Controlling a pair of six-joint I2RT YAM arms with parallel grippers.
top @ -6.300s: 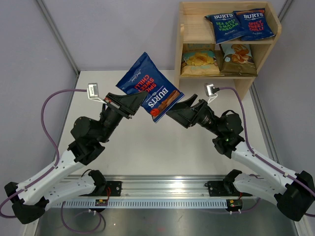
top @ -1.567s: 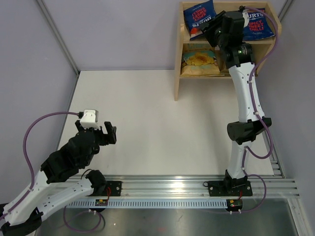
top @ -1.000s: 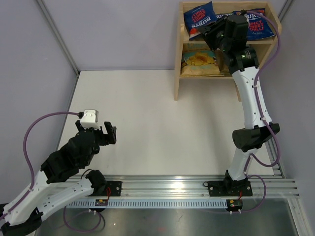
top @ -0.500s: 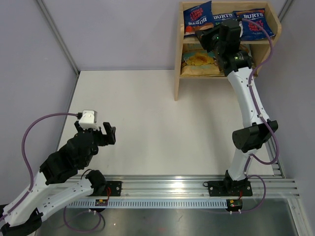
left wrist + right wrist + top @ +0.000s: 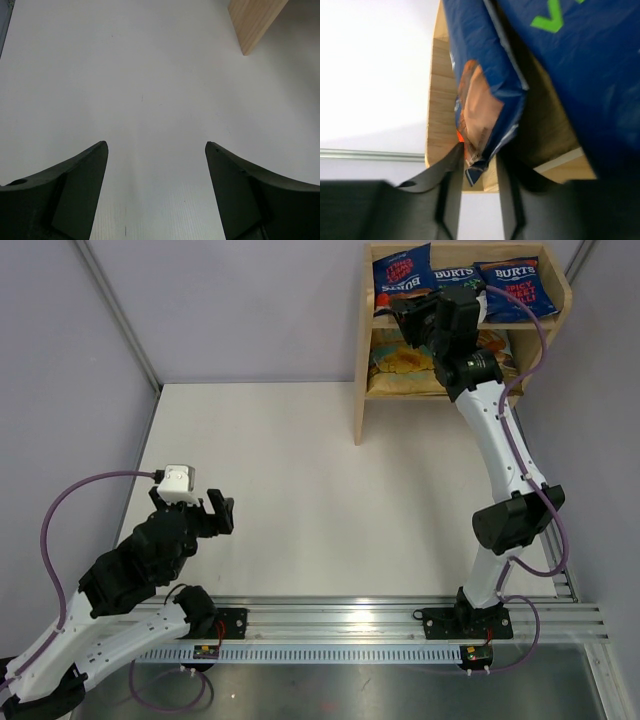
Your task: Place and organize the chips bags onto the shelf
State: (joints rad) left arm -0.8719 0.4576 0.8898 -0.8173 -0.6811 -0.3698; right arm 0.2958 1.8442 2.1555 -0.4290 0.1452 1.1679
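Now right end effector (image 5: 480, 151) has moved left, straddling the leftmost bag's (image 5: 400, 270) corner; grip unclear.

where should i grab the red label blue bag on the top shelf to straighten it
Grip the red-label blue bag by its flat sealed top edge, which faces the open front of the shelf. Come from the front and pinch that thin seam across its two faces. The side panel and the neighbouring bag close off both sides.
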